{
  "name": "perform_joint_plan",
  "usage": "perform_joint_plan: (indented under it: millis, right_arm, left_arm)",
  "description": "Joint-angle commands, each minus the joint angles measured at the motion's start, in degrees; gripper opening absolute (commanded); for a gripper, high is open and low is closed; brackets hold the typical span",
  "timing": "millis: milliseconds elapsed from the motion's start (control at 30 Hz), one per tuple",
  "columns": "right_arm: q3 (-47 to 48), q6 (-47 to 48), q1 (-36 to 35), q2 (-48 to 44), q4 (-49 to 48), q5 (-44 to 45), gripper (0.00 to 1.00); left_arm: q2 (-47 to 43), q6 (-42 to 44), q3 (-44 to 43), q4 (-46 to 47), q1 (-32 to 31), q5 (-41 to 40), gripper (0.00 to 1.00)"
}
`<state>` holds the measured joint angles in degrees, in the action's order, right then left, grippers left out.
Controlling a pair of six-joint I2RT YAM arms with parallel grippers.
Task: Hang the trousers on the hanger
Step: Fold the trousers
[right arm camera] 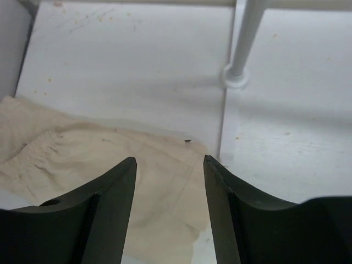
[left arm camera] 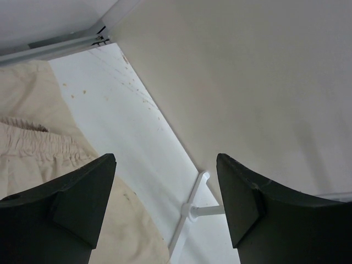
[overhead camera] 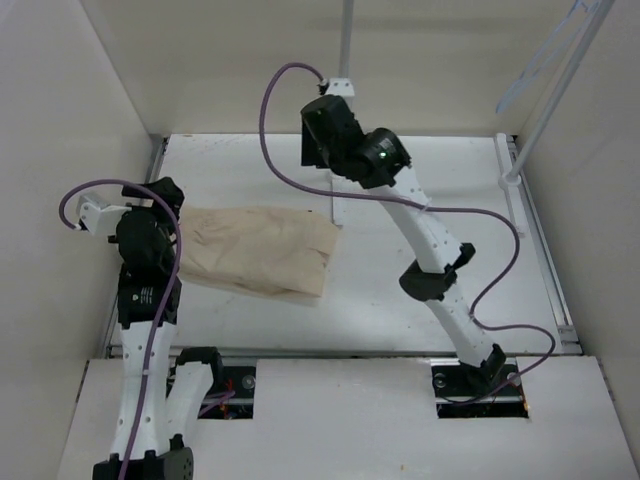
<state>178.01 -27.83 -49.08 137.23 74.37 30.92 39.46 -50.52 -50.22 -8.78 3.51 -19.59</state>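
Observation:
The beige trousers [overhead camera: 258, 252] lie folded and wrinkled on the white table, left of centre. Their gathered waistband [left arm camera: 38, 144] shows in the left wrist view. My left gripper [overhead camera: 165, 200] [left arm camera: 165, 159] hovers at the cloth's left end, open, with nothing between its fingers. My right gripper [overhead camera: 318, 152] [right arm camera: 169, 159] hangs open above the right edge of the trousers [right arm camera: 159, 181], apart from the cloth. The pale bluish hanger [overhead camera: 545, 55] hangs high at the back right, far from both grippers.
A white rack pole [overhead camera: 346, 40] rises at the back centre, its base [right arm camera: 235, 76] just beyond the right gripper. A second slanted pole [overhead camera: 560, 90] stands at the right on its foot [overhead camera: 512, 180]. Walls enclose the table [overhead camera: 420, 200].

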Motion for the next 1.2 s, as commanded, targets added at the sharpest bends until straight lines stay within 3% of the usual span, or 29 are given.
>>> perform_joint_plan:
  millis: [0, 167, 233, 300, 367, 433, 567, 633, 733, 833, 933, 1167]
  right_arm:
    - [2.69, 3.65, -2.98, -13.45, 5.17, 7.65, 0.58]
    - [-6.43, 9.64, -14.39, -30.06, 4.11, 22.49, 0.62]
    - [-17.10, 8.77, -18.79, -37.52, 4.73, 28.56, 0.63]
    - [-40.07, 7.01, -21.79, -48.92, -2.07, 32.61, 0.63]
    - [-64.26, 8.66, -23.90, -62.63, -16.90, 32.37, 0.63]
    - [-85.45, 9.47, -25.40, -76.17, -33.77, 26.95, 0.66]
    - [-117.74, 4.82, -20.86, -88.44, -63.31, 7.47, 0.65]
    - [-128.22, -0.52, -14.98, -87.14, -76.50, -4.75, 0.62]
    - [-135.98, -10.20, -5.83, -78.73, -91.64, -17.70, 0.62]
    - [-138.64, -13.56, -2.82, -67.57, -102.29, -19.31, 0.75]
    - [-138.29, -16.62, -2.12, -57.98, -106.70, -19.93, 0.79]
    - [-138.11, -30.94, 0.96, -40.22, -118.30, -26.16, 0.72]
  left_arm:
    - [0.26, -0.89, -1.11, 5.34, 0.32, 0.70, 0.72]
    - [5.70, -0.89, -2.87, 8.33, -3.98, 3.51, 0.72]
    - [7.29, -0.72, -3.22, 8.60, -5.74, 3.69, 0.72]
    - [8.26, -0.54, -3.31, 8.86, -6.62, 3.86, 0.72]
    - [9.14, -0.37, -3.31, 9.13, -7.33, 4.74, 0.72]
    - [9.75, -0.37, -3.05, 9.30, -7.42, 5.62, 0.72]
    - [10.11, -0.10, -1.91, 9.83, -8.21, 5.97, 0.72]
    - [9.93, 0.25, -1.38, 9.30, -8.21, 5.97, 0.72]
    - [9.06, 0.95, 0.46, 8.95, -8.47, 6.06, 0.72]
    - [8.61, 1.13, 2.75, 8.78, -8.38, 5.88, 0.72]
    - [8.96, 1.22, 4.16, 9.12, -8.91, 6.06, 0.72]
    - [9.40, 1.74, 4.51, 9.83, -9.70, 5.71, 0.72]
